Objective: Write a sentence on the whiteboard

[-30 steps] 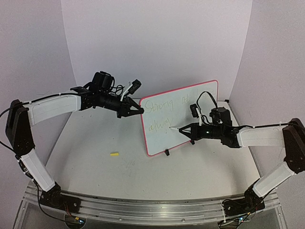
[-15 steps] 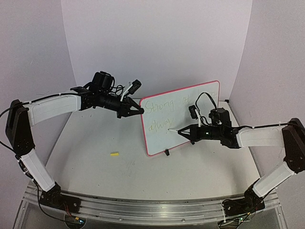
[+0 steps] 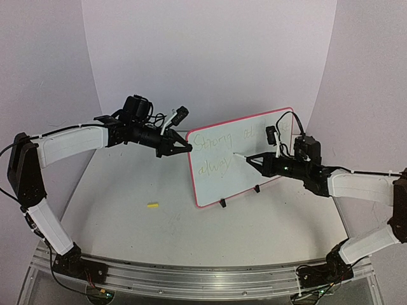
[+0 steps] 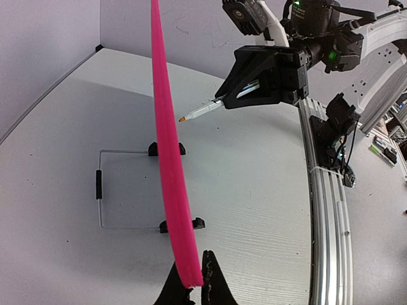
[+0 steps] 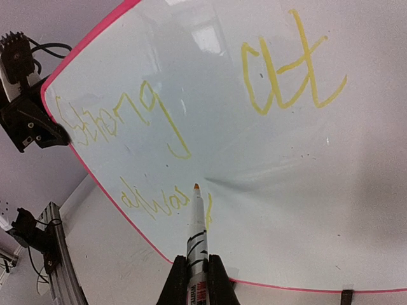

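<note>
The whiteboard (image 3: 254, 155) stands upright on small black feet, pink rim around it. My left gripper (image 3: 183, 147) is shut on its left edge; the left wrist view shows the rim (image 4: 166, 127) edge-on between my jaws (image 4: 194, 289). The sentence (image 3: 216, 141) is faint yellow cursive, "Strong at" above "alway" (image 5: 149, 203). My right gripper (image 3: 255, 159) is shut on a white marker (image 5: 198, 222). The marker's orange tip sits just right of the lower word, a small gap off the board face (image 5: 305, 190).
A small yellow marker cap (image 3: 152, 205) lies on the grey table left of the board. A faint rectangular outline (image 4: 100, 190) shows on the table behind the board. The aluminium rail (image 3: 191, 276) runs along the near edge, and walls close in the back and sides.
My right gripper has moved up and to the right, lifting the marker tip from the end of the lower word. The left gripper has not moved; the board barely shifted.
</note>
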Robot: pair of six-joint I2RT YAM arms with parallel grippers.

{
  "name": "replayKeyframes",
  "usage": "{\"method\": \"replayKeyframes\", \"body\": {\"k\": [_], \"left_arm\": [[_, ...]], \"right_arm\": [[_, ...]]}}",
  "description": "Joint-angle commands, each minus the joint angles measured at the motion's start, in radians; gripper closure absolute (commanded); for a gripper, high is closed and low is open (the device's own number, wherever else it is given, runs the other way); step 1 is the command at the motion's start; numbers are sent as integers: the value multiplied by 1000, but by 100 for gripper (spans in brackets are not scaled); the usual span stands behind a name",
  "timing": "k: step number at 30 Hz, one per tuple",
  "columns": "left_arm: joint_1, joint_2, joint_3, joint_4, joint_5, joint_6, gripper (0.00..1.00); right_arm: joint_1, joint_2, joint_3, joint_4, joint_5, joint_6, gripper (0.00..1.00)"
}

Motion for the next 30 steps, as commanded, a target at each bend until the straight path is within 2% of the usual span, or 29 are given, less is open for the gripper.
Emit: {"method": "replayKeyframes", "body": {"k": [1, 30], "left_arm": [[-25, -11, 2, -67, 34, 48, 100], [-25, -8, 3, -67, 34, 49, 100]], "right_arm": [[-14, -6, -8, 24, 34, 12, 100], [-31, 69, 23, -11, 13, -10, 100]]}}
